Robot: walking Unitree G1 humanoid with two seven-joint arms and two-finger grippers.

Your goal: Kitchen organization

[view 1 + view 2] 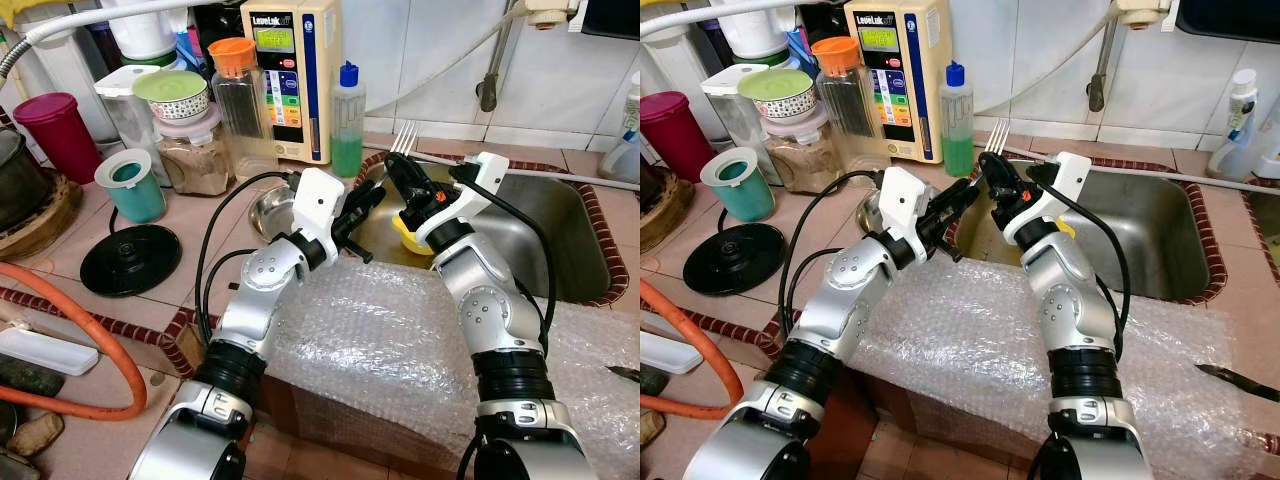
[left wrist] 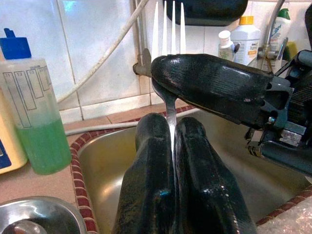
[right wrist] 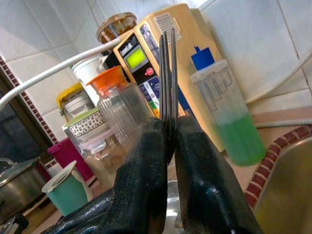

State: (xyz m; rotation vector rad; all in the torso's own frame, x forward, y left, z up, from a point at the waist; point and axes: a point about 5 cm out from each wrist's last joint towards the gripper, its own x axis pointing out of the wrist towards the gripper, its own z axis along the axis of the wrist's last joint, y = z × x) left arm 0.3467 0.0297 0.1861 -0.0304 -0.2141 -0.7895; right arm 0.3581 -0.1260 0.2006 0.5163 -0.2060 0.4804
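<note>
Left wrist view: fork [image 2: 169,29] handle visible.

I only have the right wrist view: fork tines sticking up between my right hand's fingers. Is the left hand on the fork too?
Observer: Yes. The left hand is shut on the silver metal fork lower down its handle, below the right hand.
Operator: What's underneath?
Observer: The stainless steel sink. The fork is held tines up above its left end.
Operator: Anything in the basin?
Observer: A yellow object lies there, partly hidden by the right hand. I cannot tell what it is.
</note>
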